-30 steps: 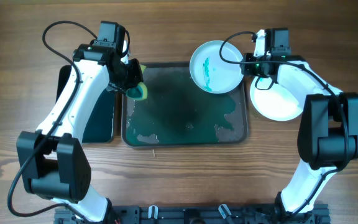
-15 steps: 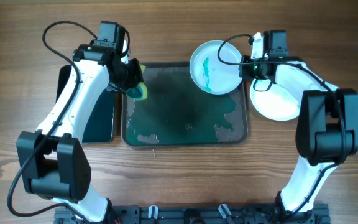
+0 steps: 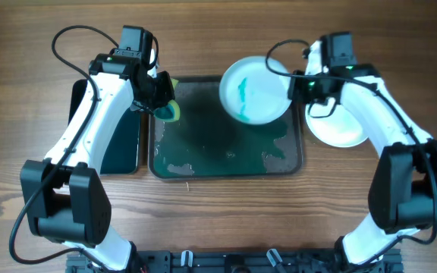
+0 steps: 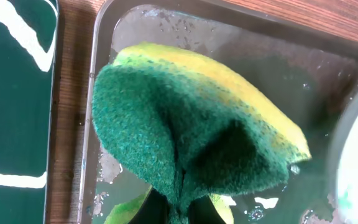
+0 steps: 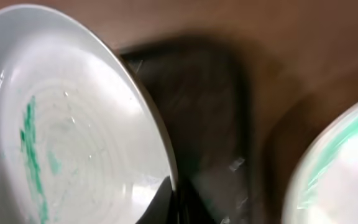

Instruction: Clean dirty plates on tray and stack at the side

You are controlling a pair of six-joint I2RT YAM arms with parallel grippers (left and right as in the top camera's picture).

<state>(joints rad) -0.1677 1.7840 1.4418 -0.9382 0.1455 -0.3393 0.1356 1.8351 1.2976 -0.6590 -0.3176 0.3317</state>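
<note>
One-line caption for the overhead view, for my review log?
Right gripper holds a green-smeared plate over the tray; left gripper grips a sponge at the tray's far-left corner.

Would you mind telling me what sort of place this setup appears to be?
Probably a robotics lab bench staged as a dishwashing station: white-and-black robot arms over a wood-grain table, a wet dark rectangular tray, a green-and-yellow sponge and a green-smeared white plate.
</note>
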